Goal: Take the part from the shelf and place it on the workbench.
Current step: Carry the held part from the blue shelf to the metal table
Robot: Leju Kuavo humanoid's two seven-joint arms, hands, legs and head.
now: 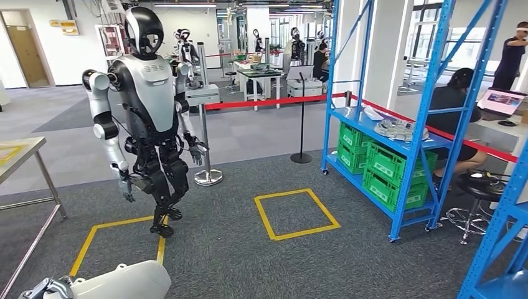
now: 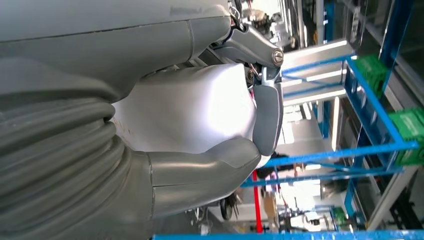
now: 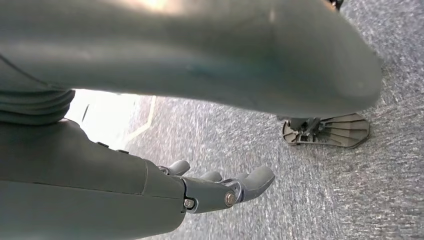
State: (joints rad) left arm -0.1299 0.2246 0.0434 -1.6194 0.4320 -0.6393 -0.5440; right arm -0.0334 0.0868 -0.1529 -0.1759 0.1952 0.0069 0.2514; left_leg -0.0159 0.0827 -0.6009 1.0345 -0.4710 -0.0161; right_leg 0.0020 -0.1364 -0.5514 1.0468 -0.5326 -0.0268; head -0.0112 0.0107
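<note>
My left hand (image 1: 47, 289) shows at the bottom left of the head view and holds a smooth white rounded part (image 1: 124, 280). In the left wrist view the grey thumb (image 2: 200, 175) and a finger pad (image 2: 267, 115) wrap around this white part (image 2: 185, 110). The blue shelf (image 1: 436, 112) stands to the right, with green bins and loose silver pieces (image 1: 398, 129) on its boards. The workbench (image 1: 15, 156) is at the far left edge. My right hand (image 3: 220, 187) hangs over grey carpet with its fingers apart, holding nothing.
Another humanoid robot (image 1: 149, 93) stands ahead on the left beside a yellow floor square (image 1: 93, 233). A second yellow square (image 1: 305, 232) lies in the middle. Stanchions with red rope (image 1: 302, 124) cross behind. A person (image 1: 457, 99) sits behind the shelf, near a black stool (image 1: 476, 187).
</note>
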